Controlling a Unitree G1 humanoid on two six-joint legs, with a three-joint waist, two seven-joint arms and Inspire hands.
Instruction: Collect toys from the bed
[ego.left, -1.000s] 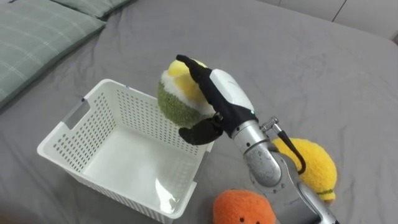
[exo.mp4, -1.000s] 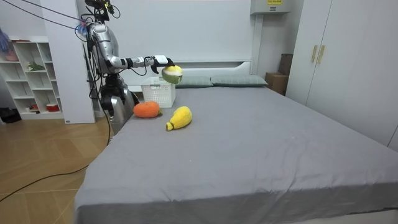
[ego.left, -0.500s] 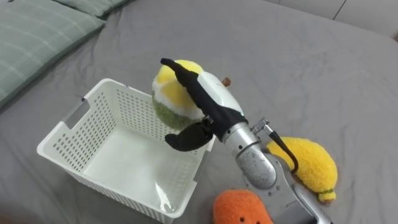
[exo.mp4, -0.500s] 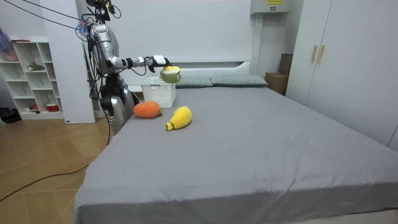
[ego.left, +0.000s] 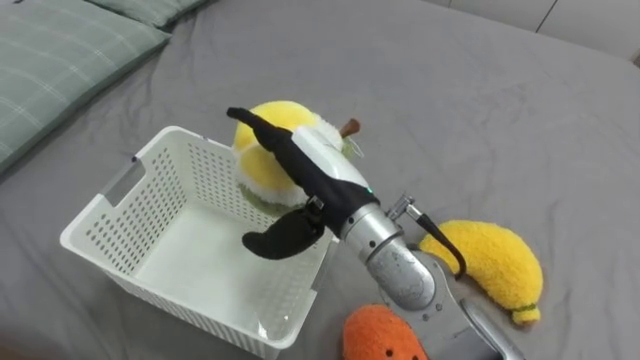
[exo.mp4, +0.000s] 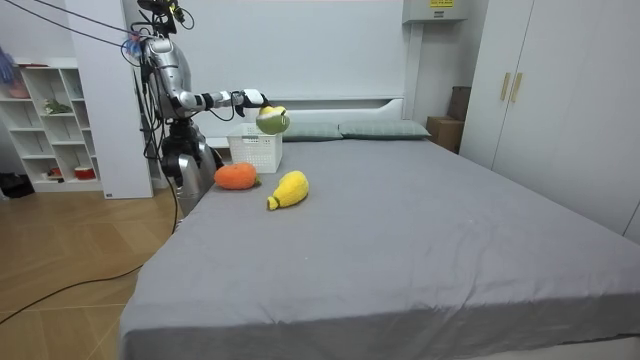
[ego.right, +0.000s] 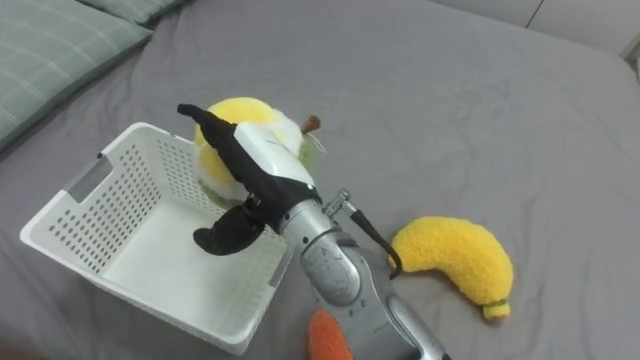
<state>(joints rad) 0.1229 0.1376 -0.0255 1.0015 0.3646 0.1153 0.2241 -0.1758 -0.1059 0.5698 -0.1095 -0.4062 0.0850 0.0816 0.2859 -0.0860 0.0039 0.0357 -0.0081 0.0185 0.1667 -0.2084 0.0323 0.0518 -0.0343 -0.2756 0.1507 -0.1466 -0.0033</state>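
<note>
Holding a round yellow and green soft toy (ego.left: 272, 118) over the far side of the white basket (ego.left: 160, 200), the right hand (ego.left: 322, 172) has its fingers stretched out along it and its thumb apart. A banana toy (ego.left: 492, 264) and an orange toy (ego.left: 384, 336) lie on the grey bed (ego.left: 480, 110) near the basket.
</note>
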